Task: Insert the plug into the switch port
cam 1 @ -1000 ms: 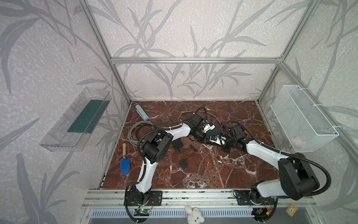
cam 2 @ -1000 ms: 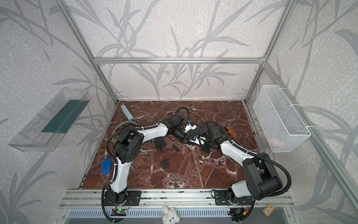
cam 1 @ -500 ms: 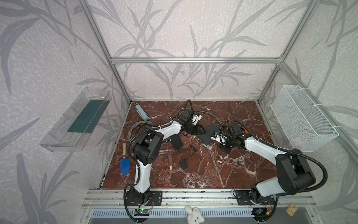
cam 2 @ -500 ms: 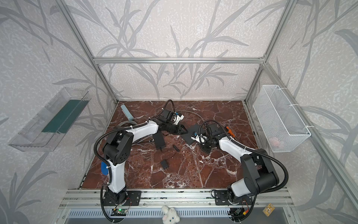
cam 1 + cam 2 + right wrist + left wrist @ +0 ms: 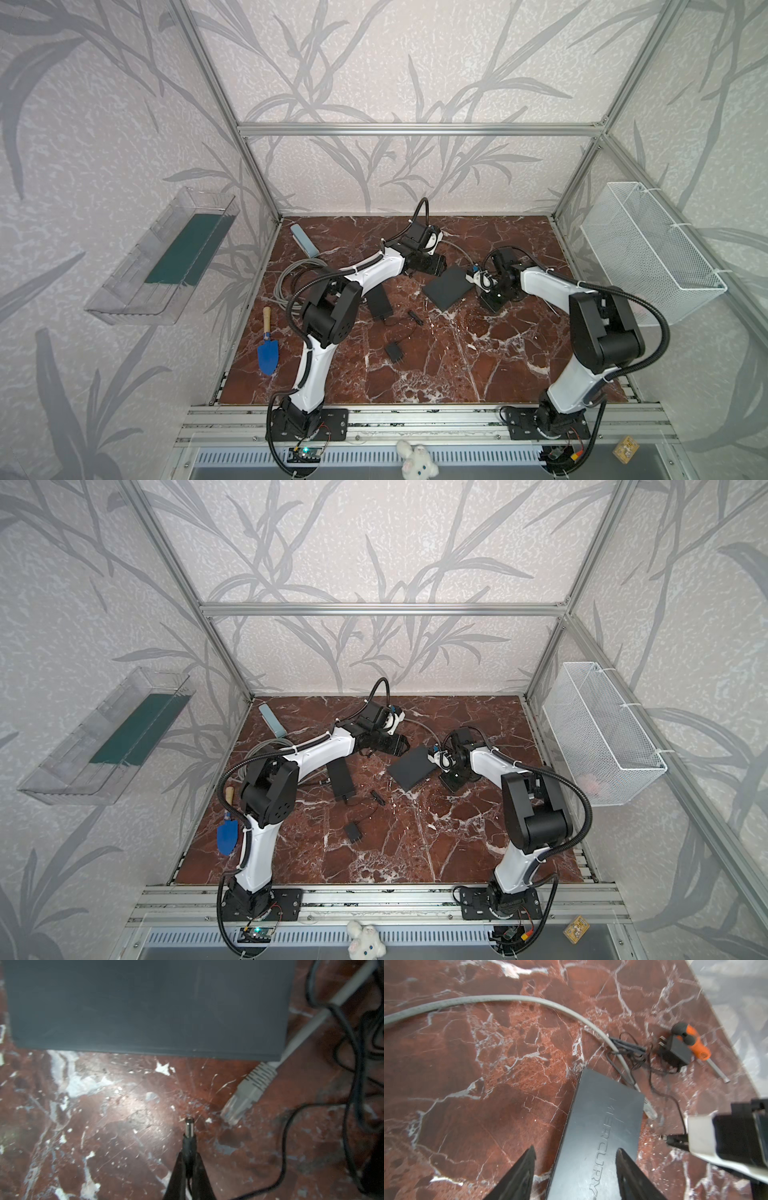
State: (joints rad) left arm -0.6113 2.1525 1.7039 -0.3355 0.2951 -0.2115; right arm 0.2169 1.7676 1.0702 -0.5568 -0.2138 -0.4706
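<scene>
Ports on the switch: not made out in any view. My right wrist view shows only its flat dark top and a thin side edge, and cuts the body off on the far side. In both top views the plug is too small to tell and sits behind my right gripper, so only the wrist views serve. My left wrist view is blurred toward one side, where the right gripper runs out of frame. There the plug shows as a small metal tip on a black body. State of my right gripper: closed tight on the plug's black body. The plug sticks out past my fingertips, its metal tip aimed at the switch's side edge. It stands apart from that edge, with bare desk between. A grey network connector lies just beside the tip, at the switch's corner, with its grey cable curving away across the desk. State of my left gripper: fingers spread wide, holding nothing, one finger over bare desk and the other over the switch's top. Whether either touches, I cannot tell. The switch lies flat near the middle of the desk, a little toward the back edge, between my two grippers.
</scene>
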